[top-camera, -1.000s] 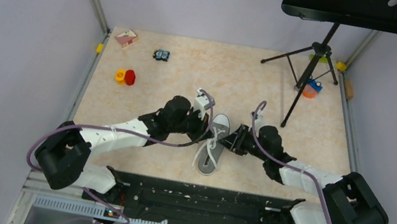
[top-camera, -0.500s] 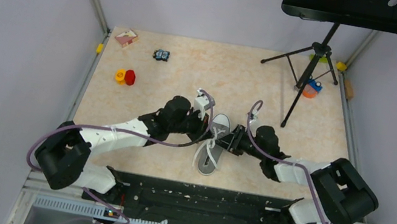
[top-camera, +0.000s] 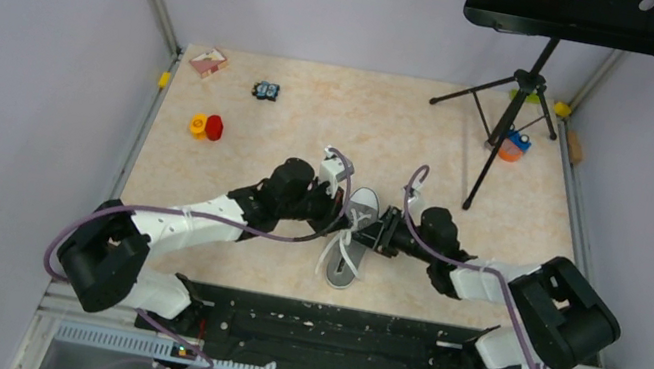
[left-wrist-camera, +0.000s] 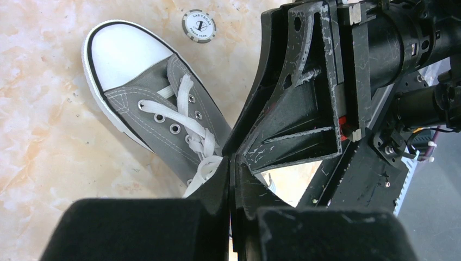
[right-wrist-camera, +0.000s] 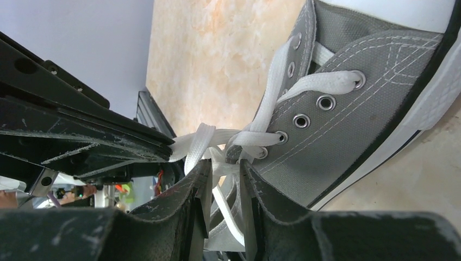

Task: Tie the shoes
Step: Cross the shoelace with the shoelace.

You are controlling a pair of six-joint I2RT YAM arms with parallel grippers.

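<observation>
Pinching the sneaker [left-wrist-camera: 126, 100] lace [left-wrist-camera: 202, 139], left fingers [left-wrist-camera: 209, 193]; right fingers [right-wrist-camera: 182, 206] seemingly straddle it.

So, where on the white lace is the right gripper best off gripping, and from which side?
The raised span of lace between the last laced eyelets and the shut left gripper: it hangs clear of the sneaker there, so jaws can straddle it. Come low from the robot's right side of the shoe, where the right gripper brackets a strand.
</observation>
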